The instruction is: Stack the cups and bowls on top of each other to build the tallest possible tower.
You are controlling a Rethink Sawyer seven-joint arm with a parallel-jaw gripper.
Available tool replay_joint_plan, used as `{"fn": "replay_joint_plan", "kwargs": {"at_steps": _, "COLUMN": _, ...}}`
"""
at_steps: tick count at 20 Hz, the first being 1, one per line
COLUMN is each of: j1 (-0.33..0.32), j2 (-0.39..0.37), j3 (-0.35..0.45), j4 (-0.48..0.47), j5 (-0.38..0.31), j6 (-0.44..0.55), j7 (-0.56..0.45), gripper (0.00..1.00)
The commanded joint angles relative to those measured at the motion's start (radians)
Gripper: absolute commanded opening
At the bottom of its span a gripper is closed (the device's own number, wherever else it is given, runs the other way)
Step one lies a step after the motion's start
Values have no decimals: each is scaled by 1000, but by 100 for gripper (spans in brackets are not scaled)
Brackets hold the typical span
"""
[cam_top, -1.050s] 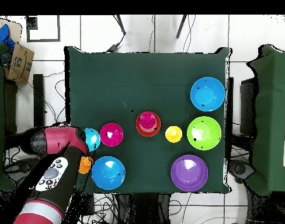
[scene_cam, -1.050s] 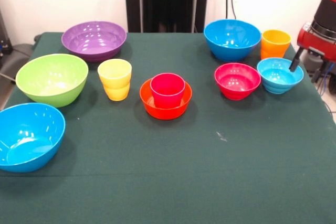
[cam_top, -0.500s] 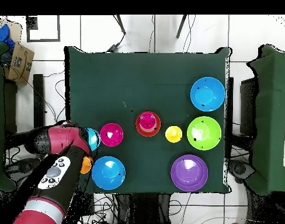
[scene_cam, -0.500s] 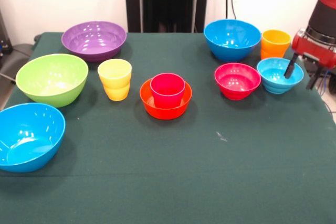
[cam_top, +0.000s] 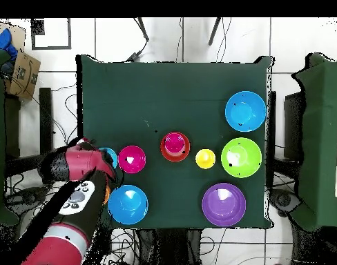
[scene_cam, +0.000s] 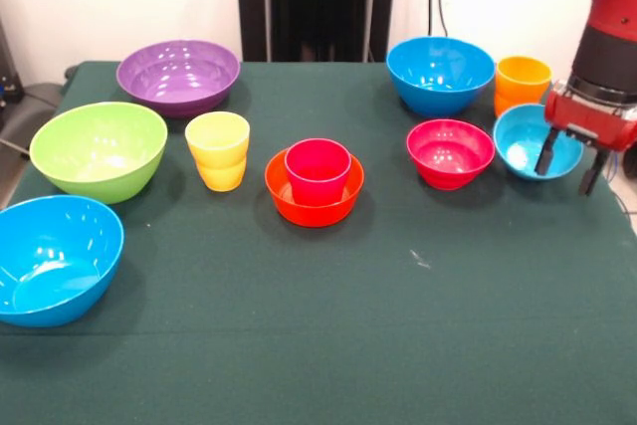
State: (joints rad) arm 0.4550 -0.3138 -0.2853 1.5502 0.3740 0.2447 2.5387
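Gripper (scene_cam: 568,168) straddles the tilted light blue bowl's (scene_cam: 528,144) rim; no writing visible.

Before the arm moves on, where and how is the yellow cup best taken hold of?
Probably by the rim of the yellow cup, coming straight down from above. It stands upright with its mouth open and nothing inside, so one of the fingers can go inside and one outside the wall. The lime green bowl and the orange bowl stand apart from it, so there seems room.

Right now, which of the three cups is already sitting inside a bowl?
The red-pink cup, standing upright in the orange bowl at mid-table. The yellow cup and the orange cup both stand straight on the table.
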Motion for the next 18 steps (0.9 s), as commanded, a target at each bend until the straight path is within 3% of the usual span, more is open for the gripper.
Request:
{"fn": "replay_joint_plan", "kwargs": {"at_steps": 1, "j1": -77, "j2": -2, "j3": 194, "j4": 126, "j5": -35, "j6": -101, "j7": 90, "gripper": 100}}
{"fn": "replay_joint_plan", "kwargs": {"at_steps": 4, "j1": -116, "j2": -18, "j3": 235, "j4": 153, "j5": -42, "j6": -91, "j7": 70, "gripper": 100}}
{"fn": "replay_joint_plan", "kwargs": {"at_steps": 18, "j1": -193, "j2": -59, "j3": 287, "j4": 165, "j5": -28, "j6": 162, "j7": 17, "gripper": 100}}
